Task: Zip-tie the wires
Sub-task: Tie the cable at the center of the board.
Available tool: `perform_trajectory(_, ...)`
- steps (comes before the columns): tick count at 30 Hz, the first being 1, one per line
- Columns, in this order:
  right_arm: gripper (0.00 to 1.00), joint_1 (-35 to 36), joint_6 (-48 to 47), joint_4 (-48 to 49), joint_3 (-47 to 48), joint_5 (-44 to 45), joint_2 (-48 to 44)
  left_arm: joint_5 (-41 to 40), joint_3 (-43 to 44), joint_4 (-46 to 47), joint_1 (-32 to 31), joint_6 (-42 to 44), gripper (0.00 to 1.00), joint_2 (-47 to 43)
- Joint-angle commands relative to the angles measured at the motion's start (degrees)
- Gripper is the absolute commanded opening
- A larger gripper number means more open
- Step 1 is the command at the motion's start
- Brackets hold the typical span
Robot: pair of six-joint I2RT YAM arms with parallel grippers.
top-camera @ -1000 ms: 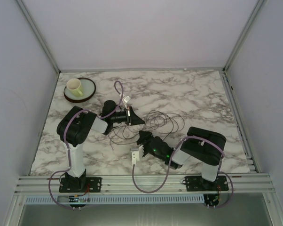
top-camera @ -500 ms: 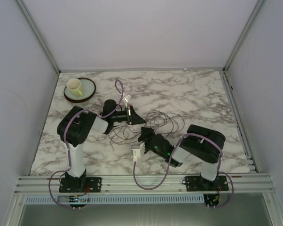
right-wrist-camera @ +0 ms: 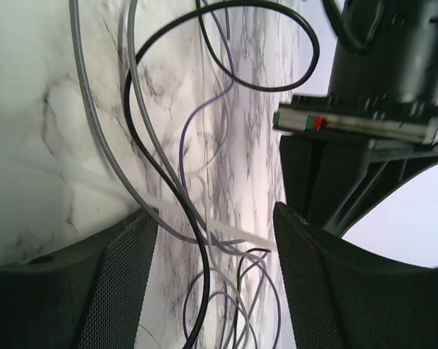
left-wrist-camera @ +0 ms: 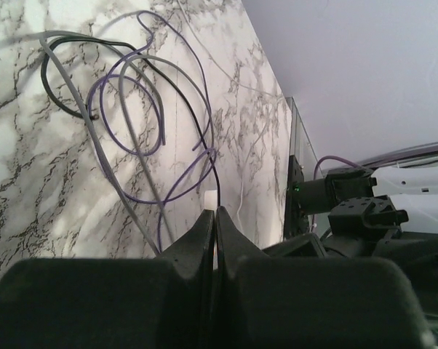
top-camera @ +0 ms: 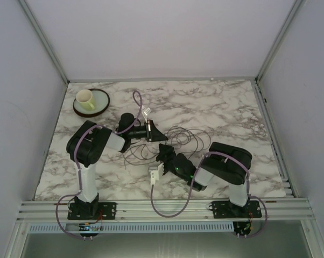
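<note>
The wires [top-camera: 186,138] lie in loose thin loops of grey, black and purple on the marble table [top-camera: 221,107], right of centre. They also show in the left wrist view [left-wrist-camera: 132,109] and the right wrist view [right-wrist-camera: 168,167]. My left gripper [top-camera: 161,137] [left-wrist-camera: 214,212] is shut, with the white end of a zip tie [left-wrist-camera: 209,196] pinched between its tips, at the left edge of the tangle. My right gripper [top-camera: 162,155] [right-wrist-camera: 213,211] is open, just below the left one. Several wires and the white zip tie strip [right-wrist-camera: 233,233] cross the gap between its fingers.
A dark-rimmed pale plate [top-camera: 100,105] with a pale cup [top-camera: 85,98] stands at the back left. Metal frame rails run along the table's right edge [top-camera: 272,140] and near edge [top-camera: 162,207]. The left gripper's body [right-wrist-camera: 364,167] stands close over the right gripper.
My right gripper has crept a little up and left toward the wires and the left gripper. The left gripper has edged slightly to the right, still shut.
</note>
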Motion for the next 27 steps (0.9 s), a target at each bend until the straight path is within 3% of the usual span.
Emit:
perform_trajectory(1, 0.65, 2.64, 4.02, -1.46, -0.35, -3.25, 0.65, 1.85, 1.35, 3.04, -0.52, -1.26, 0.00, 1.62)
perform_trajectory(11, 0.66, 4.52, 11.97, -10.17, -3.27, -4.42, -9.55, 1.21, 1.77, 2.71, -0.56, -2.15, 0.00, 2.04)
perform_trajectory(27, 0.68, 5.62, 11.06, -7.88, -3.63, -1.90, -8.16, -1.49, 1.20, 0.31, -0.77, -2.15, 0.00, 2.27)
